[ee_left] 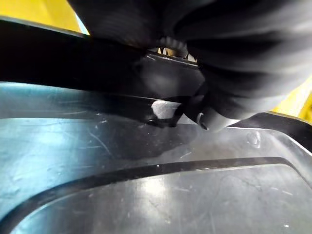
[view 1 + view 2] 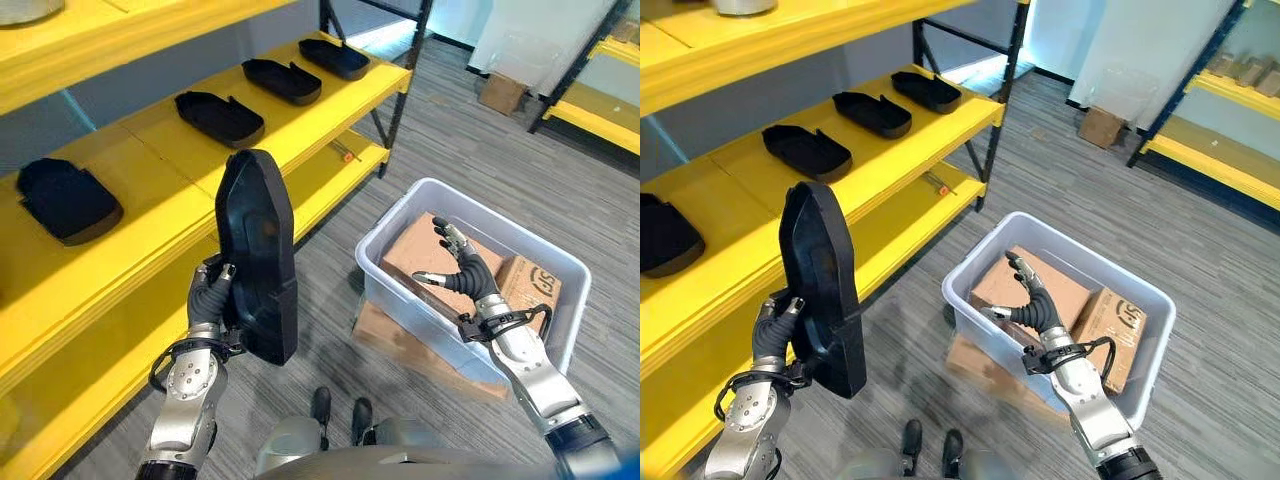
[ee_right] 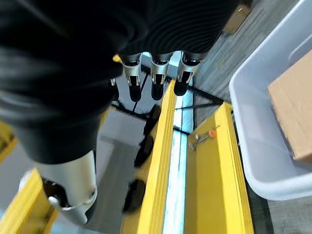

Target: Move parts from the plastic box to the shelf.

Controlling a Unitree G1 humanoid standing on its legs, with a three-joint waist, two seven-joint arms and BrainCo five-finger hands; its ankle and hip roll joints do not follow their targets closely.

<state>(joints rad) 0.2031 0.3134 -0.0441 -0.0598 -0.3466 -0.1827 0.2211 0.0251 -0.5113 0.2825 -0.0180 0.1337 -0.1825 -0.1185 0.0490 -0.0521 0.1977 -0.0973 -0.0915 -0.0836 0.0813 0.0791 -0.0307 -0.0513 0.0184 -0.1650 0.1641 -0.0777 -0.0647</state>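
My left hand (image 2: 210, 295) is shut on a long black moulded part (image 2: 257, 250), held upright in front of the yellow shelf (image 2: 150, 150). In the left wrist view the part's glossy black surface (image 1: 156, 185) lies right against the hand. Several similar black parts (image 2: 220, 117) lie in a row on the middle shelf board. My right hand (image 2: 462, 268) hovers open over the white plastic box (image 2: 380, 250) on the floor, which holds cardboard boxes (image 2: 425, 262). Its straight fingers (image 3: 158, 80) show in the right wrist view.
A lower shelf board (image 2: 330, 165) carries a small orange-tipped item (image 2: 345, 153). Flat cardboard (image 2: 400, 345) lies under the plastic box. Another yellow rack (image 2: 595, 110) and a cardboard box (image 2: 502, 93) stand at the far right on the grey carpet.
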